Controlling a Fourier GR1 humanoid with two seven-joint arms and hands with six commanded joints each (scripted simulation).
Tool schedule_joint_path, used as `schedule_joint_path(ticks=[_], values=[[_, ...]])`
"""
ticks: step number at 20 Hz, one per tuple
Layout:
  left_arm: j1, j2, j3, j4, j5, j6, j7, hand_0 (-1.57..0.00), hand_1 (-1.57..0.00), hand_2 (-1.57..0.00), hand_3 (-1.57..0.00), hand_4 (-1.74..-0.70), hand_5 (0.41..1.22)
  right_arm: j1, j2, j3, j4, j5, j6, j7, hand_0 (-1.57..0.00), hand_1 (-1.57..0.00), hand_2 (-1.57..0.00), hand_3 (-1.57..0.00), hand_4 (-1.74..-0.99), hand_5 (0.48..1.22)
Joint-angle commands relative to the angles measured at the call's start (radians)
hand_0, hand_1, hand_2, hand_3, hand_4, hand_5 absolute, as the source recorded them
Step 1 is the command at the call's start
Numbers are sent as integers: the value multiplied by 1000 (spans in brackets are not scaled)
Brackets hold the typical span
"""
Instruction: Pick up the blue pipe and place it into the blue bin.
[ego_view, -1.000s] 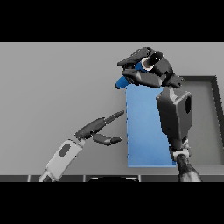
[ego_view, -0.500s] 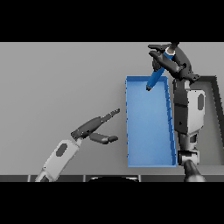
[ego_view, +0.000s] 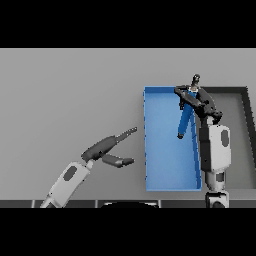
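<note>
Two hands over a grey table (ego_view: 65, 90), right hand (ego_view: 197, 100) at upper right with fingers curled round the top of a slim blue pipe (ego_view: 185, 120), pipe hanging over the shallow blue rectangular bin (ego_view: 162, 150), dark tray (ego_view: 240, 135) partly hidden behind the arm, left hand (ego_view: 107, 147) lower left, fingers straight, holding nothing.

The right hand (ego_view: 196, 97) covers part of the blue pipe (ego_view: 185, 121) just below its upper end, so where its fingers meet the pipe cannot be made out — nor whether the pipe's lower end touches the floor of the blue bin (ego_view: 160, 150). The right forearm hides part of the bin's right wall. A dark tray (ego_view: 244, 115) at the table's right edge is cut off by the picture's edge.
</note>
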Motion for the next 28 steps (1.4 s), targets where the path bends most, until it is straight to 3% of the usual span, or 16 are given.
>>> schedule_joint_path(ticks=[1,4,6,7,8,10,11,12,14,17,21,28], values=[[-7,-3,2,-1,2,2,15,1,1,1,1,-827,471,13,-11,37,14,-5,-16,0,-1571,-1571,-1571,-1178,-1569,1221],[-14,-12,-2,-6,3,7,43,1,1,1,1,-826,475,73,-53,130,3,-33,-48,-10,-1571,-1571,-1571,-693,-1653,1205],[-15,-6,2,5,3,3,32,1,1,1,1,-827,474,89,-79,209,18,-71,-119,-1,-1571,-1571,-1571,-1009,-1583,1199],[-11,-9,-3,-1,-3,8,33,1,1,1,1,-829,474,81,-105,269,73,-132,-177,-8,-1465,-1382,-1333,-807,-1534,1190],[-5,-13,-7,1,-3,7,24,1,1,1,1,-830,476,75,-126,311,89,-174,-194,-13,-1172,-1106,-1066,-646,-1477,1178],[2,-8,-11,-7,-11,10,13,1,1,1,1,-828,476,47,-205,466,169,-325,-247,0,-749,-707,-682,-413,-1344,1172],[-11,-15,-10,-3,-16,17,22,1,1,1,1,-828,476,33,-244,533,173,-396,-264,0,-599,-566,-545,-330,-1302,1182],[0,-6,-8,-10,-13,16,18,1,1,1,1,-826,477,20,-278,585,157,-420,-238,0,-479,-452,-436,-264,-1264,1139],[-12,-13,-6,-12,-7,17,28,1,1,1,1,-829,477,17,-341,647,91,-392,-176,0,-306,-289,-279,-169,-1215,1044],[2,-7,-10,-17,-5,13,29,1,1,1,1,-831,473,17,-375,703,55,-352,-173,0,-157,-148,-142,-86,-1196,933],[1,-6,-6,-17,-3,14,24,1,1,1,1,-830,471,4,-386,738,47,-355,-195,0,-79,-60,-58,-35,-1196,838],[1,0,-6,-15,-11,16,24,1,1,1,1,-826,472,1,-399,758,42,-354,-205,-25,-20,-15,-14,-8,-1186,772]])
